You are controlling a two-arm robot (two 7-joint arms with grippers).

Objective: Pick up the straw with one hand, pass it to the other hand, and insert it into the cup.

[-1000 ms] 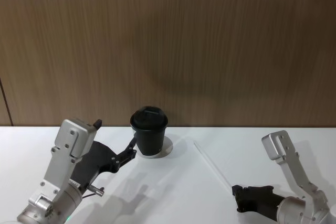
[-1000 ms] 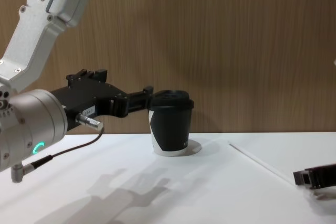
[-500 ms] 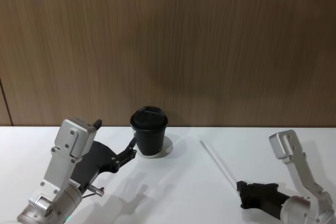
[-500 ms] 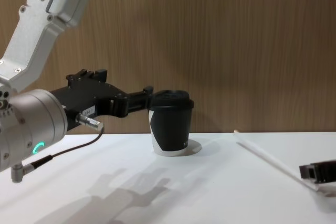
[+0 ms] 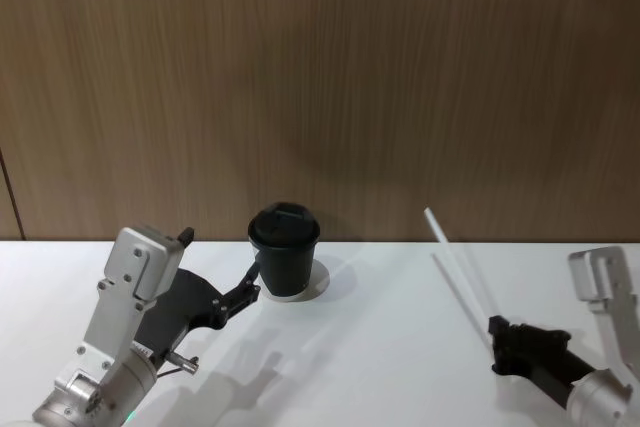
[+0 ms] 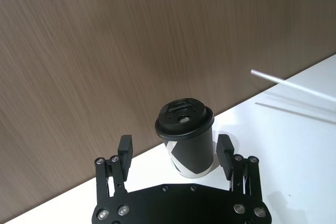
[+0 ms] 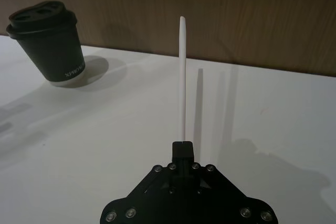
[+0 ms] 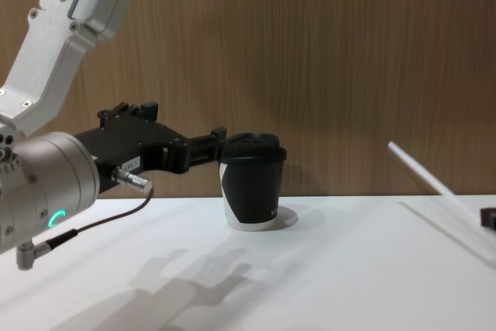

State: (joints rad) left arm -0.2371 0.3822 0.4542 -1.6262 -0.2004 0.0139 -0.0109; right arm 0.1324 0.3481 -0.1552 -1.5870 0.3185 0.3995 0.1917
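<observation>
The right gripper (image 7: 182,148) pinches the straw (image 7: 181,77), so pickup appears done; next comes hand-over to the left gripper (image 6: 175,147), jaws spread.

Left arm: pale silver boxy left link (image 8: 71,13) with rounded edges, joined to a large silver cylindrical wrist (image 8: 43,187) bearing a glowing green ring (image 8: 53,218). A thin black cable (image 8: 101,222) runs from a small metal plug. Left claw (image 5: 256,280): all black, slim fingers, flat plate studded with silver screws (image 6: 121,211). Right claw (image 7: 182,148): black, with a like screwed plate. Silver right link (image 5: 600,292) behind it.
</observation>
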